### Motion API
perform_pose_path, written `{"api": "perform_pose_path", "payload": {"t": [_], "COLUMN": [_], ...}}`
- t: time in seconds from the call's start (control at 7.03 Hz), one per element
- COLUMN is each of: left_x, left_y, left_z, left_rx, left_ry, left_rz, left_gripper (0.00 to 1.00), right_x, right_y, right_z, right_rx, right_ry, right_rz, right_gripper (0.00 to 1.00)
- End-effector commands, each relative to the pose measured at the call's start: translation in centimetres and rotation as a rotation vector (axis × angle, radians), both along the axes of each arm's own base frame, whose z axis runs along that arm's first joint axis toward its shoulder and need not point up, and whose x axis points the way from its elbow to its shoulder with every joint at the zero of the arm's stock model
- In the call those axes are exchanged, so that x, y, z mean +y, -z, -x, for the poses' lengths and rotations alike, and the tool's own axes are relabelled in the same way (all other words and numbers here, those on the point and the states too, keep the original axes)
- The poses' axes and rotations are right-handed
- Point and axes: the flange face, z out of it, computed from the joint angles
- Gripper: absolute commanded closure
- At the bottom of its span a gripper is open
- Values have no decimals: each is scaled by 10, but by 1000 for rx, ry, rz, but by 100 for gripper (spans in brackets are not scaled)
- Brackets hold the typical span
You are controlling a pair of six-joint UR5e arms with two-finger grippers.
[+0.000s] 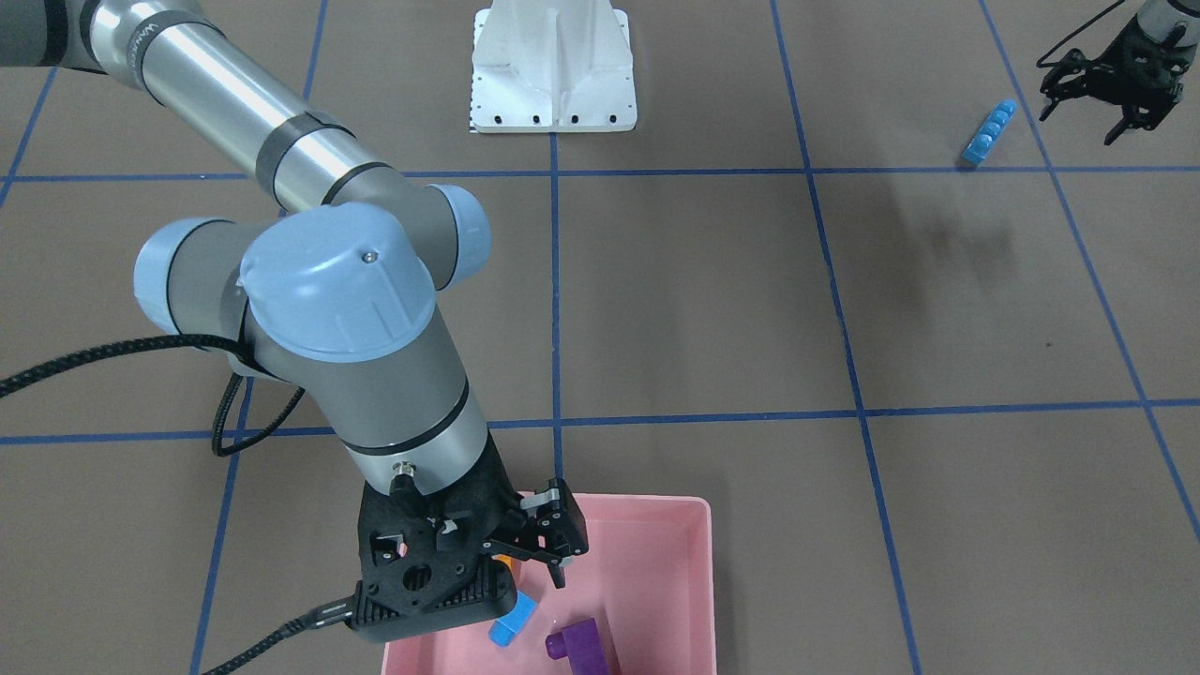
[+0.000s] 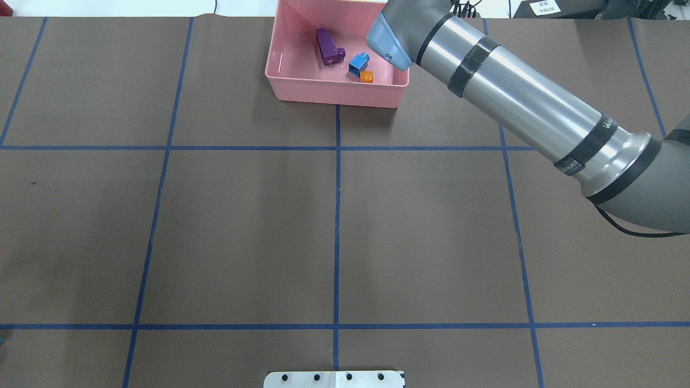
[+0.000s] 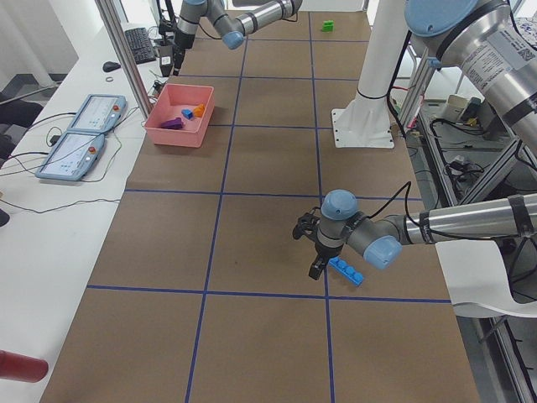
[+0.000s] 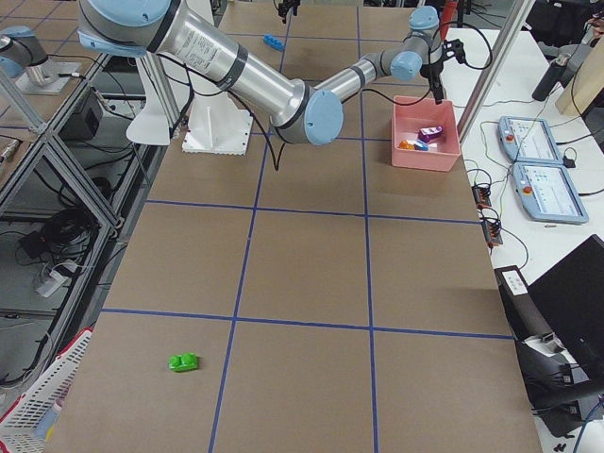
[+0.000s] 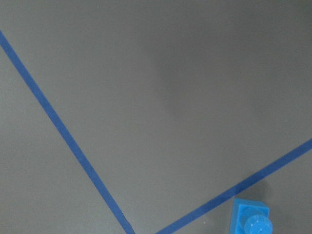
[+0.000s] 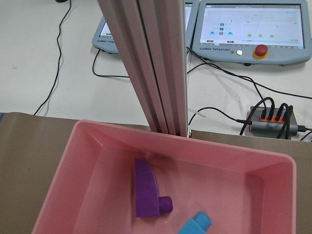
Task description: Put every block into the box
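Three blocks point(image 2: 326, 47) in box point(image 2: 334, 92). Two outside: green block point(image 4: 183, 361), and long blue block point(image 1: 988, 132), axis diagonal to tape point(image 1: 900, 171). Left gripper point(image 1: 1092, 127), right gripper point(image 1: 525, 572): wide, empty.

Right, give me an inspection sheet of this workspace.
surface: brown table with a blue tape grid.
job's things: purple block, small blue block and orange block lie in the pink box; long blue block and green block lie on the table outside it.
clutter: nothing seen.
grippers: right gripper over the box, open, empty; left gripper open near the long blue block, not holding it.
cables: black braided cable trailing from the right gripper; leads beyond the table's edge.
surroundings: white robot base, two teach pendants, aluminium post.
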Motion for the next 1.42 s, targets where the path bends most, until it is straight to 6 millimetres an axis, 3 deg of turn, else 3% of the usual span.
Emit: {"api": "perform_pose_path", "payload": {"t": [0.0, 0.28, 0.57, 1.0, 1.28], "left_x": [9, 14, 19, 29, 18], "left_y": [-5, 0, 1, -8, -27], "left_z": [5, 1, -11, -45, -68], "left_rx": [-3, 47, 63, 39, 33], "left_ry": [0, -9, -72, -153, -177], "left_rz": [18, 80, 102, 162, 165], "left_gripper": [0, 0, 0, 0, 0], "right_x": [17, 28, 38, 55, 71], "right_y": [-4, -40, -58, -84, -102], "right_z": [-57, -80, -111, -120, -128], "right_rx": [-31, -31, -62, -60, -61], "right_ry": [51, 59, 76, 82, 84], "right_rz": [84, 85, 96, 94, 91], "right_gripper": [0, 0, 0, 0, 0]}}
